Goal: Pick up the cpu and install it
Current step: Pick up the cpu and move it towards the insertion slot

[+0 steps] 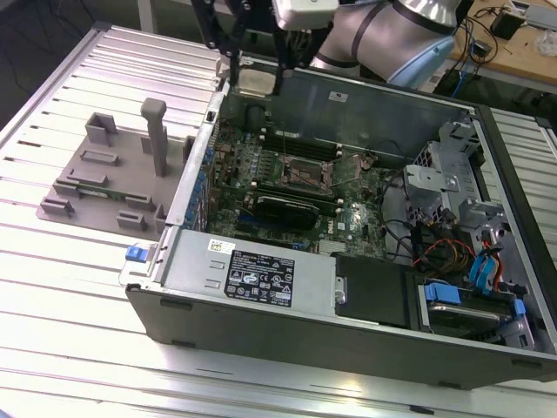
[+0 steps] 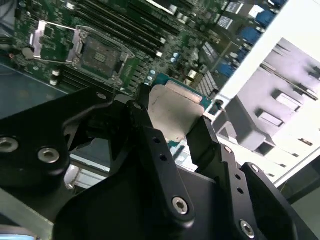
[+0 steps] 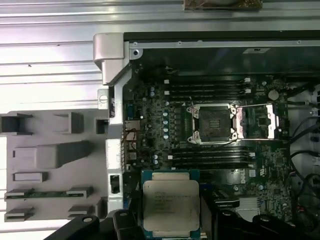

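Note:
The cpu (image 3: pixel 171 202) is a flat square chip with a silver top and a thin green rim. My gripper (image 3: pixel 171 216) is shut on it, one black finger on each side. In the second wrist view the cpu (image 2: pixel 175 112) sits tilted between the fingers (image 2: pixel 141 112). In the exterior view my gripper (image 1: pixel 256 74) hangs high over the back corner of the open computer case, towards the exterior view's left, with the cpu (image 1: pixel 252 81) in it. The motherboard socket (image 1: pixel 306 172) lies open, its metal frame flipped aside, and it is also seen in both wrist views (image 3: pixel 215 122) (image 2: pixel 100 52).
A grey fixture tray (image 1: pixel 113 174) with an upright post (image 1: pixel 155 131) stands beside the case. Inside the case are the power supply (image 1: pixel 252 270), a drive cage (image 1: pixel 452 174), memory slots (image 3: pixel 207 87) and loose cables (image 1: pixel 435 252). The case walls (image 1: pixel 374 96) rise around the board.

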`<state>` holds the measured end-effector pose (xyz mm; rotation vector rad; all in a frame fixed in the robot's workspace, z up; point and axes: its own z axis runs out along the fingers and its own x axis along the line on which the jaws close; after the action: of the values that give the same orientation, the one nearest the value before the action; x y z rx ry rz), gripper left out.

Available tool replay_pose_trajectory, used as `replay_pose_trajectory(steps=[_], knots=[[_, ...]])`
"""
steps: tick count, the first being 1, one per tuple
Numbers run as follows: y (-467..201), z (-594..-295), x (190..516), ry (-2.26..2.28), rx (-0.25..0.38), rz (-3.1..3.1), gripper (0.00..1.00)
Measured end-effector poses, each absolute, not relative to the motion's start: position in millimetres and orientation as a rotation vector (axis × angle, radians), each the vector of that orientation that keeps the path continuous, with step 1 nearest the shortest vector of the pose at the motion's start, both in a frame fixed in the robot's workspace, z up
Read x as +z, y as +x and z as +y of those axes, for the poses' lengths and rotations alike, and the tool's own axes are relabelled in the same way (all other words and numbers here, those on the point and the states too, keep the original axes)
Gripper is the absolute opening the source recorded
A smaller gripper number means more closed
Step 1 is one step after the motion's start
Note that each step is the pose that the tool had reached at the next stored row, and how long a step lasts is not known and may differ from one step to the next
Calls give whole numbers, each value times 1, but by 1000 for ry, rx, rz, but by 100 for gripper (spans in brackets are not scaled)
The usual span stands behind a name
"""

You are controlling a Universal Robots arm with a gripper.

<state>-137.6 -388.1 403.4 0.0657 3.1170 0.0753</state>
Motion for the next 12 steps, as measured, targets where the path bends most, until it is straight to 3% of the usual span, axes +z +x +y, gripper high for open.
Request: replay_pose_trajectory(steps=[12], knots=[[-96, -388, 397, 66, 75, 3119, 55]])
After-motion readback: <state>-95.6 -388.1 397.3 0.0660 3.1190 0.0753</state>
